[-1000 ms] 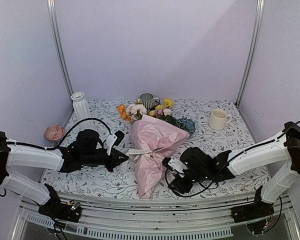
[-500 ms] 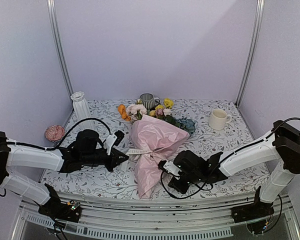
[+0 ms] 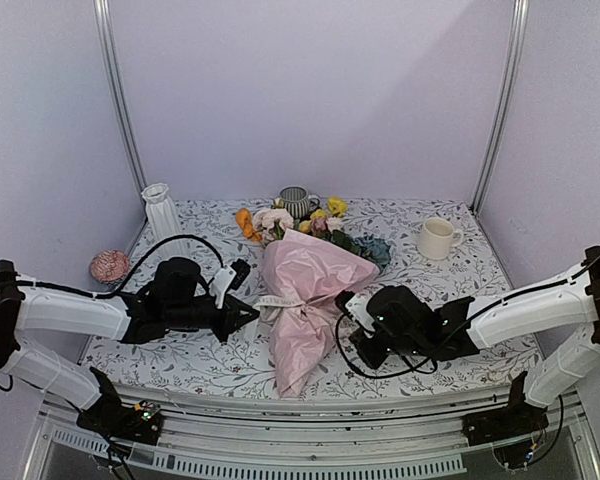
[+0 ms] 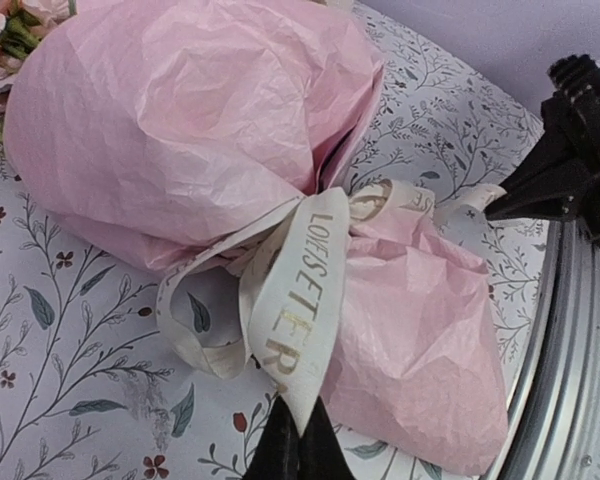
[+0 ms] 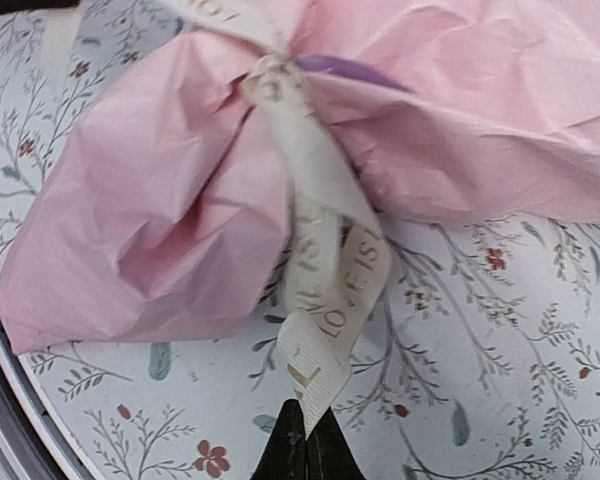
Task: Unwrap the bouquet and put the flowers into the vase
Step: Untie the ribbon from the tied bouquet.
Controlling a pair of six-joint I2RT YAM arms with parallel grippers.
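Early stage: bouquet (image 3: 310, 290) lies mid-tabletop (image 3: 210, 360), pink paper on, ribbon (image 4: 305, 290) still knotted round its neck. My L jaws are pressed together on one ribbon tail; my R jaws pinch the other tail's tip, one each side of the bundle. Left to do, I reckon: pull knot loose, open paper, carry flowers (image 3: 280, 220) over. Vase (image 3: 162, 212) stands far left, well apart, no stems in it. Striped mug (image 3: 296, 201) sits behind the blooms, cream mug (image 3: 437, 238) far right; contents can't tell.
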